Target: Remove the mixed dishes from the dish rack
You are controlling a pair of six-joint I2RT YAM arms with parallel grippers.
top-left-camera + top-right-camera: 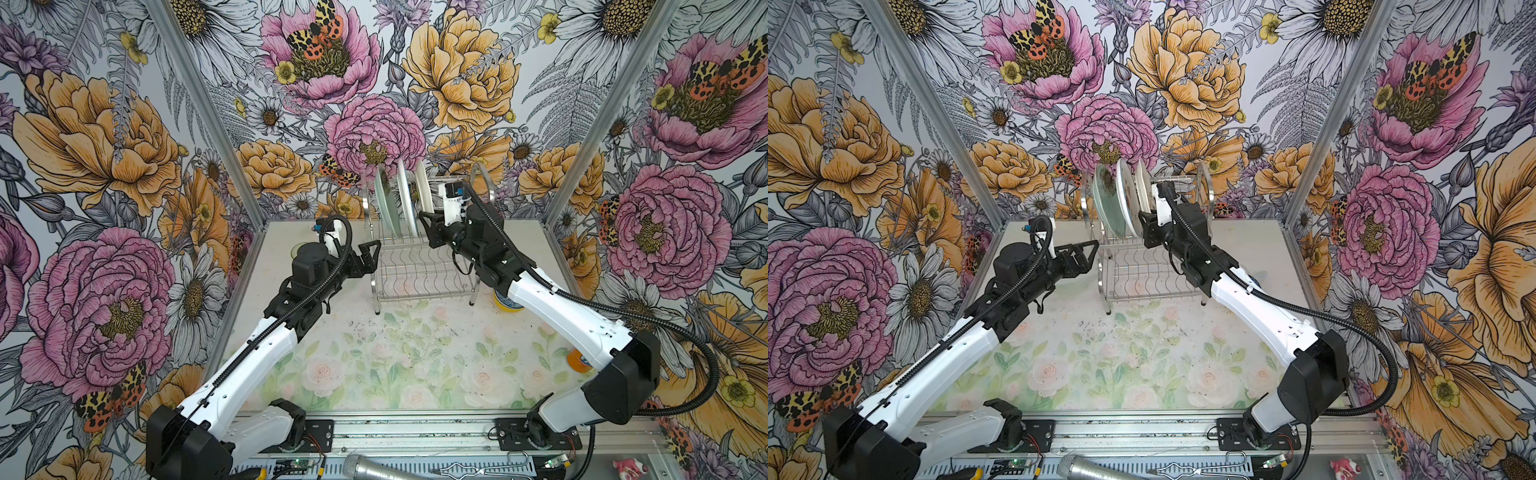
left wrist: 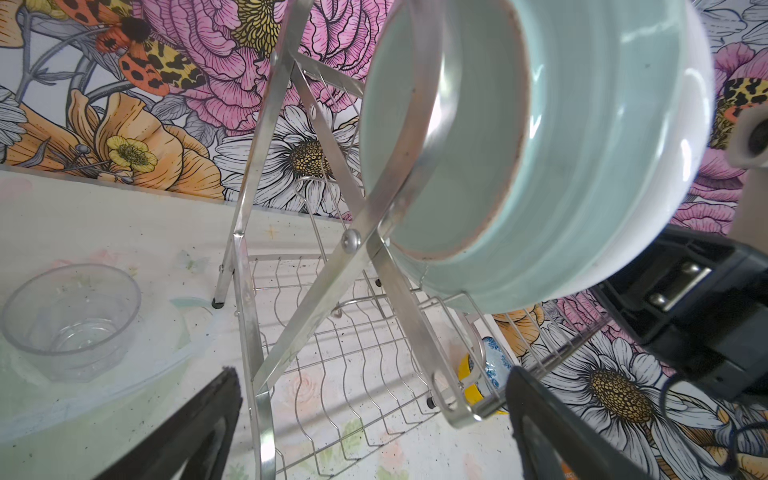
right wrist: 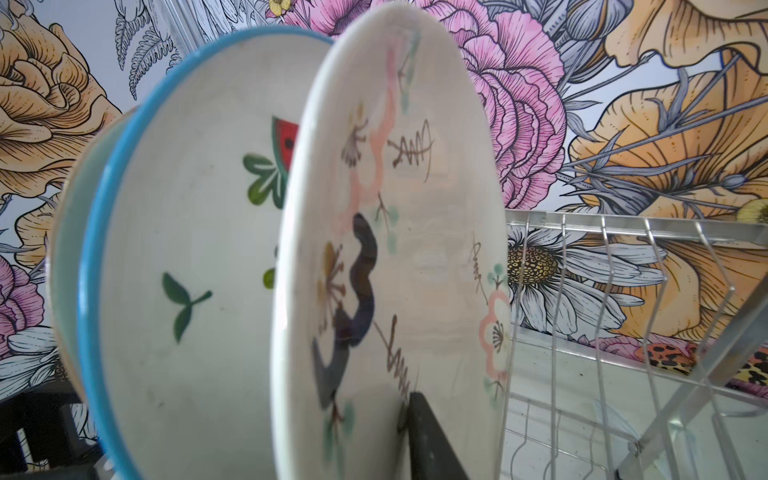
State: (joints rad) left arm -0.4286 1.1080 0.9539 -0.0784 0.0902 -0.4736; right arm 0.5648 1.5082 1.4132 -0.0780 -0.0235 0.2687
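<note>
step in hand: by my reading, the first of three plates is being taken off the upper shelf of the dish rack (image 1: pixel 415 270). the bowls and a tumbler are already down.
right end effector (image 1: pixel 424 219): jaws narrow, astride the lower rim of the cream plate (image 3: pixel 395 249). one finger (image 3: pixel 430 436) lies against its painted face, but i cannot tell whether they pinch it yet.
left end effector (image 1: pixel 370 254): jaws wide, holding nothing, hovering just beside the rack's left side frame.
plates: the cream plate, blue-rimmed plate (image 3: pixel 187 257) and pale green plate (image 2: pixel 582 166) stand on edge side by side on the upper shelf. the cream one is nearest the right arm.
off the rack: the clear tumbler (image 2: pixel 70 320) stands upright on the tabletop (image 1: pixel 415 353) left of the rack. the yellow bowl (image 1: pixel 511 306) sits to its right, with the blue-and-white bowl (image 2: pixel 494 365) seemingly nested inside.
next move: a firm pinch, then a straight lift out of the wire slot before swinging away, because the blue-rimmed neighbour is close enough to knock.
right wrist view alone: the painted faces, with pink blossoms on one and a watermelon slice on the other. both top views give these plates mostly edge-on.
left wrist view alone: the green plate's underside and foot ring, the tumbler, and the bowls seen through the wires.
top views alone: both arms at once, and the orange can (image 1: pixel 577 361) half hidden by the right arm.
</note>
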